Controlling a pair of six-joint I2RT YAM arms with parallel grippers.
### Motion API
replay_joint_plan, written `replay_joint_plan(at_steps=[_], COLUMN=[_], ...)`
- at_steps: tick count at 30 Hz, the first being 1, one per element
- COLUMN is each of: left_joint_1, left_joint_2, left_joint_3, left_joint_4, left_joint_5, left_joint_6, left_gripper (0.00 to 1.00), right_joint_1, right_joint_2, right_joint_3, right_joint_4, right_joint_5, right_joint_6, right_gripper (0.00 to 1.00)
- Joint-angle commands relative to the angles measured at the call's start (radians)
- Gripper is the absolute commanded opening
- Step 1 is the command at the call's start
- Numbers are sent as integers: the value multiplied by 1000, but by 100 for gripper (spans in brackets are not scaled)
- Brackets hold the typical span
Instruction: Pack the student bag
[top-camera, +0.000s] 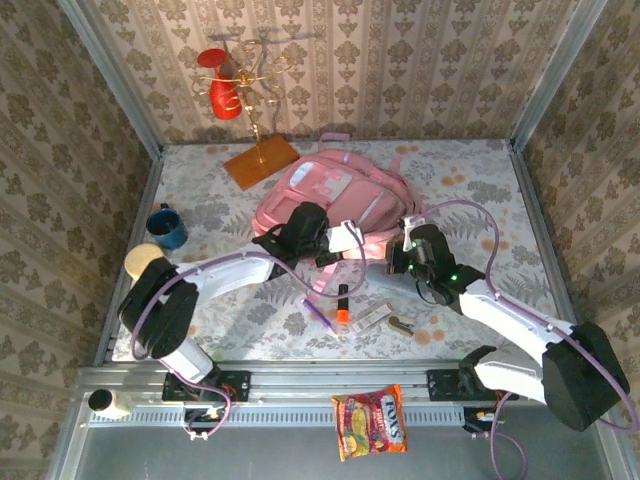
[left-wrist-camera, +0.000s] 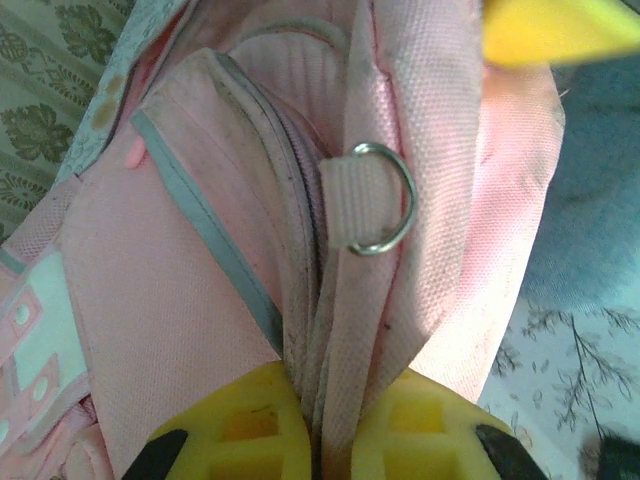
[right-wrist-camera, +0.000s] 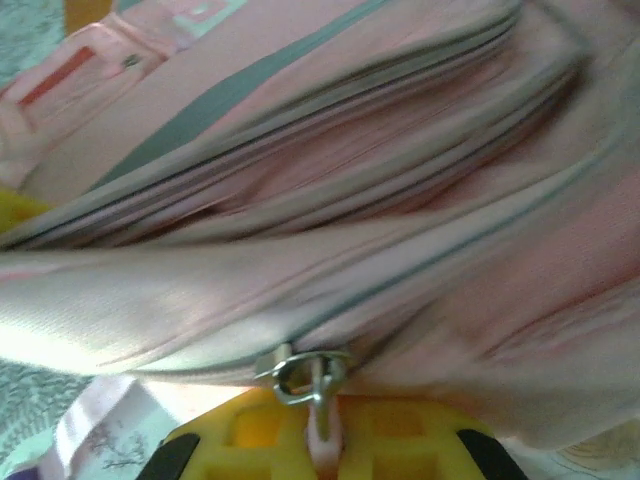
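The student bag (top-camera: 330, 190), a large pink backpack, lies in the middle of the table with its opening edge toward the arms. My left gripper (top-camera: 338, 240) is at the bag's near edge. In the left wrist view its yellow fingers (left-wrist-camera: 250, 425) are shut on a fold of pink fabric (left-wrist-camera: 340, 330) below a strap loop with a metal D-ring (left-wrist-camera: 385, 200). My right gripper (top-camera: 405, 252) is at the bag's near right corner. It is shut on the pink tab of the zipper pull (right-wrist-camera: 322, 435), just under the metal slider (right-wrist-camera: 305, 372).
Near the front lie an orange-red marker (top-camera: 342, 303), a purple pen (top-camera: 318, 313), a silvery wrapped item (top-camera: 375, 315) and a small key (top-camera: 400, 325). A blue mug (top-camera: 167, 226) stands left. A jewellery stand (top-camera: 255, 100) is behind. A snack packet (top-camera: 370, 422) rests on the rail.
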Motion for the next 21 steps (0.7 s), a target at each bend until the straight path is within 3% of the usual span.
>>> replay_joint_plan(at_steps=[1, 5, 11, 16, 17, 21], left_joint_1=[87, 168, 274, 274, 274, 269], left_joint_2=[-82, -165, -248, -216, -211, -245], left_joint_3=[-74, -147, -221, -196, -185, -140], left_joint_4=[-41, -14, 62, 36, 28, -48], left_joint_5=[23, 66, 192, 130, 103, 143], left_joint_6=[17, -4, -81, -72, -86, -172], left_gripper=[0, 0, 0, 0, 5, 54], right_joint_1=[-98, -144, -77, -8, -4, 19], right_joint_2=[11, 85, 28, -16, -18, -16], right_joint_3=[42, 89, 66, 71, 76, 95], right_joint_4=[-115, -106, 16, 9, 2, -6], right_joint_5=[255, 197, -98, -257, -263, -255], right_joint_6=[32, 10, -111, -156, -153, -143], right_gripper=[0, 0, 0, 0, 0, 0])
